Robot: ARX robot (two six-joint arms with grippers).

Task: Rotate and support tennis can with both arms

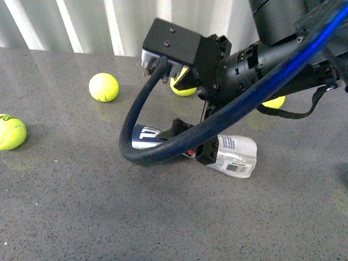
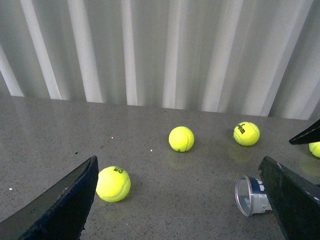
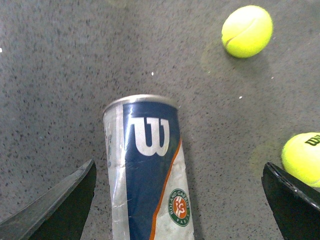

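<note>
Four tennis balls [image 1: 103, 87] sit scattered on a grey speckled table [image 1: 81, 206], with a white corrugated wall [image 2: 150, 50] behind. The Wilson tennis can [image 3: 150, 170] lies on its side mid-table. The right arm [image 1: 261, 60], with a blue cable [image 1: 163, 147] looping off it, reaches down over the can. The right gripper [image 3: 177, 170] has its fingers spread wide, straddling the can without gripping it. The left gripper [image 2: 177, 162] hovers above the table, fingers apart and empty.

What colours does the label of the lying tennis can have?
The tennis can label is dark blue with a white W; right wrist view shows it best.
</note>
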